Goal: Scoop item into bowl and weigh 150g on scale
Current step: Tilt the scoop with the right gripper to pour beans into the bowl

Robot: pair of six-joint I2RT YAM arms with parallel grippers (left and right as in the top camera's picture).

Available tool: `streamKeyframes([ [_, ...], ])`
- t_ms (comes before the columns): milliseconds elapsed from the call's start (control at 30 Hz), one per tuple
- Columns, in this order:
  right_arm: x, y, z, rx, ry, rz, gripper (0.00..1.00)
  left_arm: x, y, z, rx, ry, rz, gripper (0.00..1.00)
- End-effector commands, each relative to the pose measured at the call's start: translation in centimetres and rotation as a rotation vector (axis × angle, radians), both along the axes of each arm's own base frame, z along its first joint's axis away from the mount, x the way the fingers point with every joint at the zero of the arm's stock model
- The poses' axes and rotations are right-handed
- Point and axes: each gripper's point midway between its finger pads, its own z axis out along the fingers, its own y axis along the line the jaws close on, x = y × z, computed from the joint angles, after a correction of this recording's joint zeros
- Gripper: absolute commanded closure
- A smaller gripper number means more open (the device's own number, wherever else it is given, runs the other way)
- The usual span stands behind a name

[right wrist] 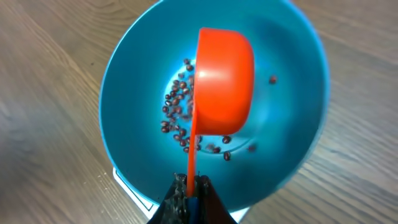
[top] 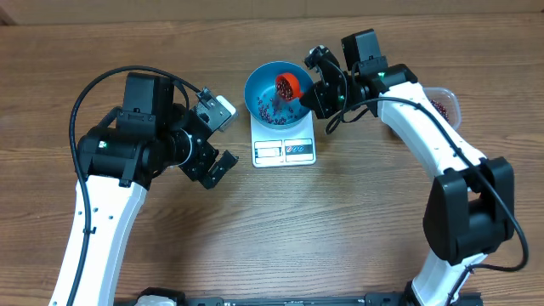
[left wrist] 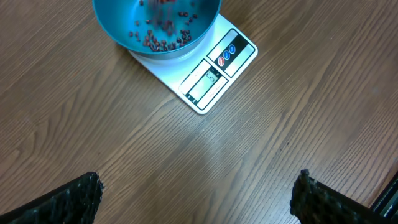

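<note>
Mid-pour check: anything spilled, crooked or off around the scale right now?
Nothing stands out. The bowl sits on the scale with its display uncovered, the beans lie inside the bowl, and I see none on the table. The right claw holds the orange scoop tipped over the bowl.

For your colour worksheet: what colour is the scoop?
The scoop is orange-red; right wrist view shows it best.
</note>
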Motion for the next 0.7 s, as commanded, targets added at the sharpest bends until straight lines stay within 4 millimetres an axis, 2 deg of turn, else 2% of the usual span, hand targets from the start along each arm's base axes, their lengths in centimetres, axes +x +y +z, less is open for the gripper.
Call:
streamKeyframes([
  [0, 0.9, -0.4, 3.5, -0.014, -0.107, -0.014, 0.96, 0.2, -0.2, 0.5, -0.009, -0.015, -0.022, 0.00],
  [200, 0.9, -0.5, 4.7, -0.010, -0.134, -0.018, 0.96, 0.2, -0.2, 0.5, -0.009, -0.015, -0.022, 0.00],
  [667, 1.2, -2.4, 8.0, -0.079, -0.243, -0.085, 0.96, 0.2, -0.2, 0.5, -0.009, -0.015, -0.022, 0.00],
])
